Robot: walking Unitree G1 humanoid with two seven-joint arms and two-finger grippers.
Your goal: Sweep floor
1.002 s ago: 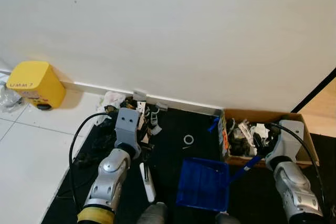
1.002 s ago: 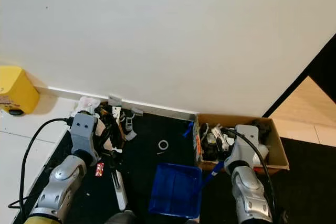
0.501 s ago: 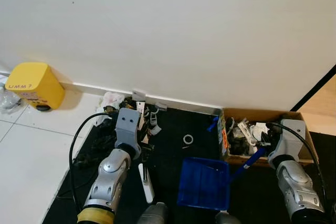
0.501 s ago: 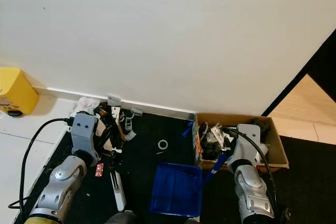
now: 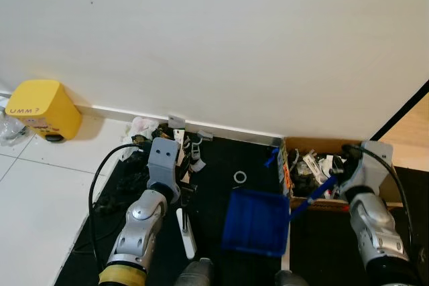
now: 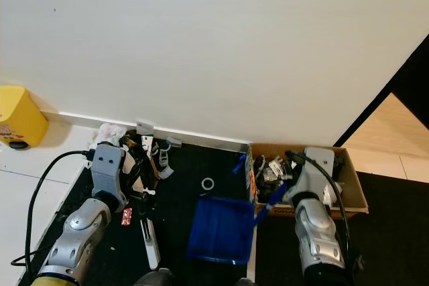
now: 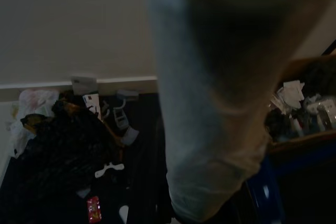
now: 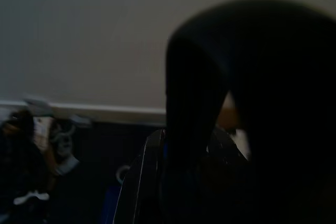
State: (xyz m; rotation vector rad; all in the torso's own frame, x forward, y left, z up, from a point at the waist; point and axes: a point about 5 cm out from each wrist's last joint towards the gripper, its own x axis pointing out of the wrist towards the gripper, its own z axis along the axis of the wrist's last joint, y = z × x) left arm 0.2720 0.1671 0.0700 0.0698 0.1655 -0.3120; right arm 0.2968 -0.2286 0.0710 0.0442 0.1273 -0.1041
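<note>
Black mat [image 5: 221, 179] strewn with litter [image 5: 181, 149] meets white wall [image 5: 221, 45].

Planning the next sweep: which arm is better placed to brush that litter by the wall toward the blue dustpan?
Left. Its tool is beside the litter pile, at the white brush; the right tool is at the dustpan handle by the cardboard box.

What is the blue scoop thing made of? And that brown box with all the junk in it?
The blue dustpan looks like hard plastic: one even bright color, smooth, thin molded walls. The brown box looks like cardboard: dull tan, matte, with thin, flat walls.
</note>
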